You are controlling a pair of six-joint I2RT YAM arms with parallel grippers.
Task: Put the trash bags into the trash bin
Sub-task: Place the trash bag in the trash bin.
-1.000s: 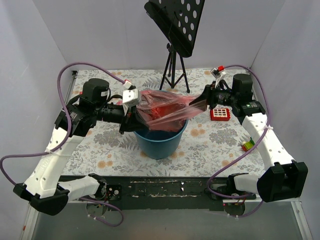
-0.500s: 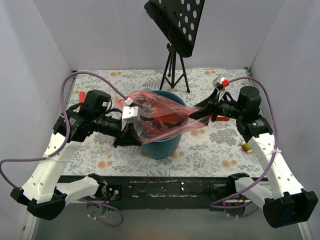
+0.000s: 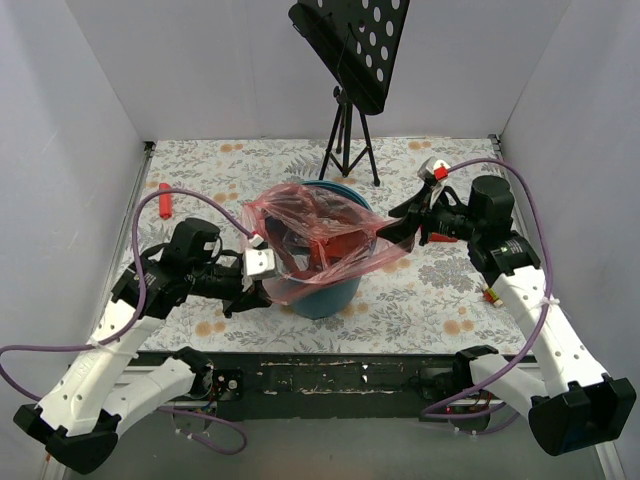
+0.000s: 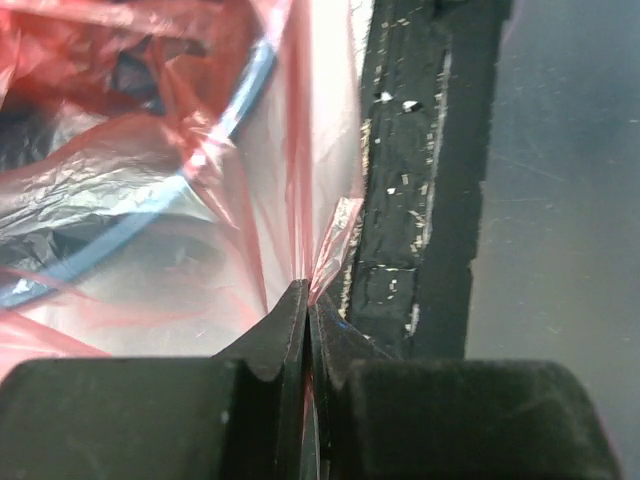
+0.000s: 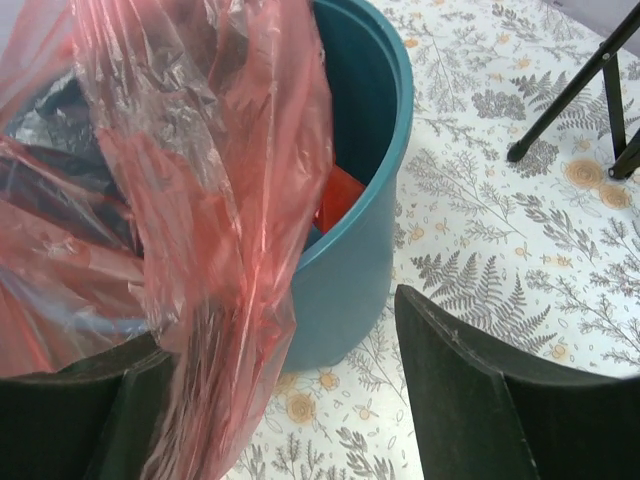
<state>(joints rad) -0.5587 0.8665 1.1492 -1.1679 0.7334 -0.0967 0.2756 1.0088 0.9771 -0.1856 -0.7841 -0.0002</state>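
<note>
Overhead view of a floral-print table (image 3: 440,300) with two robot arms reaching in from the bottom edge.

Nearest, low and left of centre, the left gripper (image 3: 265,292) sits just beside the near-left wall of the teal trash bin (image 3: 330,298). Its wrist view shows the left gripper (image 4: 306,300) with both fingers pressed together, pinching a thin edge of the red trash bag (image 4: 150,200); a curve of the bin's blue rim shows through the film in the upper left of that view.

At centre, the trash bag (image 3: 320,235) is spread across the mouth of the bin – part of it sags inside, part bulges above the rim, and a fold spills over the right side. Its long axis runs from lower left, at the left gripper, up to the right, towards the right gripper (image 3: 398,222).

The right gripper hovers just right of the bin. In its wrist view the right gripper (image 5: 275,340) has its fingers standing well apart, clamped on nothing; the trash bag (image 5: 200,200) drapes over the finger in the lower left of the frame, beside the trash bin (image 5: 350,250).

So both arms have hold of the film, the left pinching it and the right holding it stretched over a finger, and the left's pinch point sits outside the rim – the bin's opening lies up and to the right of it, while that edge is being pulled down on the outside, likely for release there.

Farthest, at top centre, a black perforated music stand (image 3: 350,45) rises on a tripod. A small red cylinder (image 3: 164,200) lies at far left.
</note>
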